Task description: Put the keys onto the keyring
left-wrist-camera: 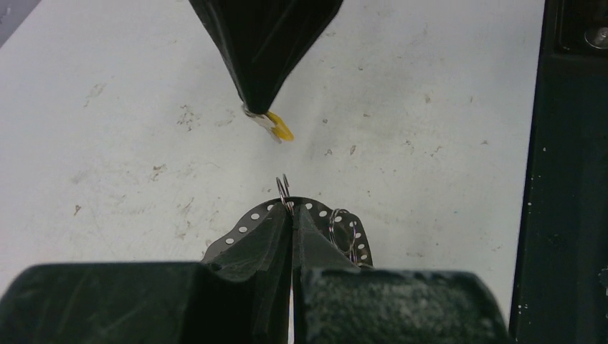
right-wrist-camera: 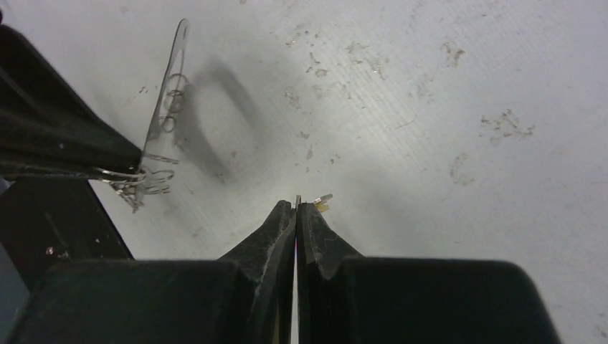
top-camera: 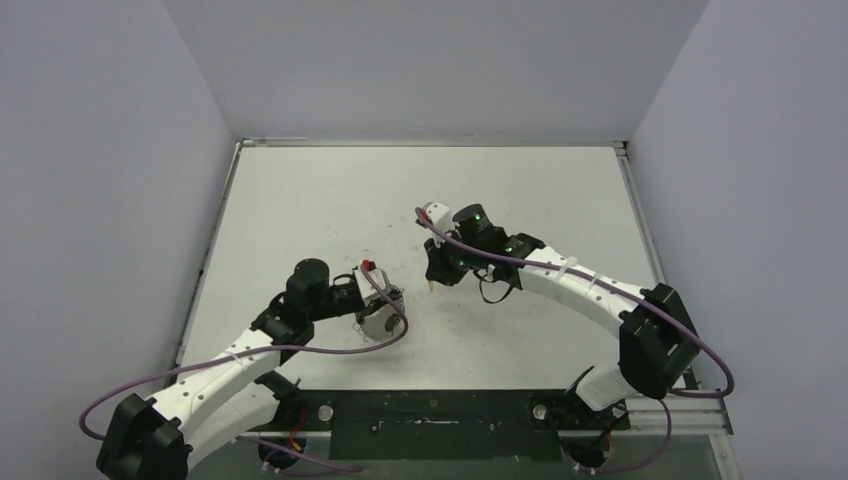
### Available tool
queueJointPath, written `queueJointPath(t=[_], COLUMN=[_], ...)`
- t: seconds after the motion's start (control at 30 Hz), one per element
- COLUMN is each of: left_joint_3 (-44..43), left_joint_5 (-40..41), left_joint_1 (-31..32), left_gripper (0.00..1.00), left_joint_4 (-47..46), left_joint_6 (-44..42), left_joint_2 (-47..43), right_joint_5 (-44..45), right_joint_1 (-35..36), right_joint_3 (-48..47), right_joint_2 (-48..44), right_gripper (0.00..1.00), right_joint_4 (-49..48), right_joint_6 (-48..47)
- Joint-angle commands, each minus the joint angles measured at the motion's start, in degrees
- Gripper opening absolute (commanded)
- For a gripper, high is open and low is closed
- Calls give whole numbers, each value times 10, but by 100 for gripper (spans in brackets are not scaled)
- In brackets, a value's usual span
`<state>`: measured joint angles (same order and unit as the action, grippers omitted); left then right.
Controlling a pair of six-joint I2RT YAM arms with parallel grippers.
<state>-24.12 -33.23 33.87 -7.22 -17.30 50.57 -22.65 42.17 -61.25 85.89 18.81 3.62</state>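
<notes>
table: white matte top (top-camera: 330, 190), worn, lit evenly
marks: grey-brown scuffs and specks scattered on the top (right-wrist-camera: 505, 125), more of them in the left wrist view (left-wrist-camera: 188, 115)
rail: thin metal edging along the table's far side (top-camera: 430, 143)
walls: plain pale grey panels left (top-camera: 100, 150), back (top-camera: 430, 60), right (top-camera: 760, 150)
strip: black plate on the near edge (top-camera: 430, 428), whitish smears on it
bolts: two round silvery heads on the strip, one left (top-camera: 325, 411), one right (top-camera: 540, 411)

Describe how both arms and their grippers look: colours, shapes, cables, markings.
Both the left arm and the right arm have white links between black joint housings, each trailed by a purple cable. Green lights glow on the right arm's wrist. The left gripper and right gripper have matte black fingers tapering to wedge tips.
</notes>
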Motion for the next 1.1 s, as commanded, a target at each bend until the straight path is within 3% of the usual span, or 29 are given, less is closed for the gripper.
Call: queueJointPath(t=[0.0,0.3,0.63,1.07], left_joint_3=[5,23,27,28], left_joint_5=[17,25,36,36], left_joint_1=[4,5,5,4], left_gripper=[0,0,0,0], left_joint_4=[-64,-66,-67,-70], left_joint_6=[0,14,17,25], left_joint_2=[-24,-50,-56,-59], right_joint_5=[-50,-23,20,-27], right_joint_1=[32,105,107,115], right_joint_3=[10,-16,-8,-30], right_joint_2=[-26,-22,-75,-69], right_gripper=[0,0,0,0], right_joint_4=[-46,-63,-46,-41], right_joint_6=[-20,-32,-64,-73])
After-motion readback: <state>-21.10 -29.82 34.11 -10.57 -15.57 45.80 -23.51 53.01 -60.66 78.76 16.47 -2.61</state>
